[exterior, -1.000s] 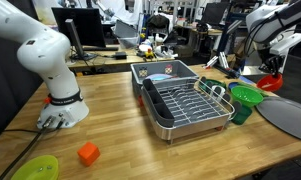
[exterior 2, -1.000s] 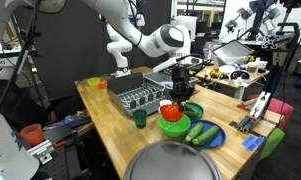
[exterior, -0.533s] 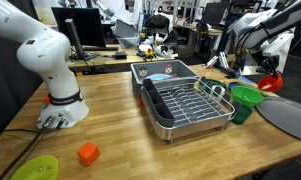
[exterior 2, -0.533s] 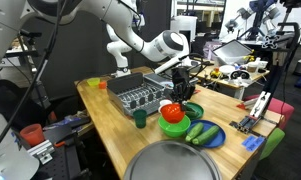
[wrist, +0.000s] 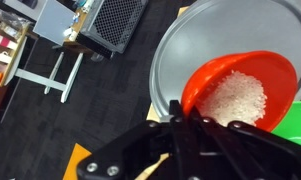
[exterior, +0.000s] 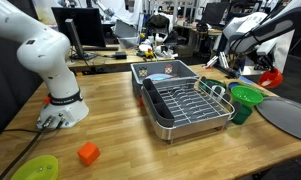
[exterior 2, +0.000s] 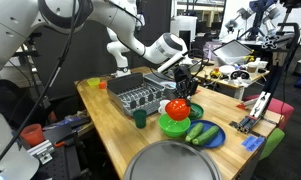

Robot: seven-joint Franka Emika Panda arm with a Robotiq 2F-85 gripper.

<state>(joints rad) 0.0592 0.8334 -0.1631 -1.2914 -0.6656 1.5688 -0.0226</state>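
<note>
My gripper (wrist: 180, 118) is shut on the rim of a red bowl (wrist: 240, 90) that holds white grains. In both exterior views the red bowl (exterior: 271, 77) (exterior 2: 177, 108) hangs tilted just above a green bowl (exterior: 246, 96) (exterior 2: 173, 126), with the gripper (exterior 2: 183, 92) over its edge. The wrist view shows a large grey round tray (wrist: 190, 45) under the red bowl and a strip of the green bowl (wrist: 300, 122) at the right edge.
A metal dish rack (exterior: 185, 100) (exterior 2: 140, 95) stands mid-table with a green cup (exterior: 238, 113) (exterior 2: 140, 118) beside it. The grey round tray (exterior: 290, 115) (exterior 2: 175, 162) lies at the table's end. A blue plate with green vegetables (exterior 2: 202, 133) is near the bowls. An orange block (exterior: 87, 153) and a lime plate (exterior: 35, 168) lie near the robot base (exterior: 60, 100).
The arm has swung and the red bowl has risen slightly above the green bowl and tilted more. The grip has stayed shut.
</note>
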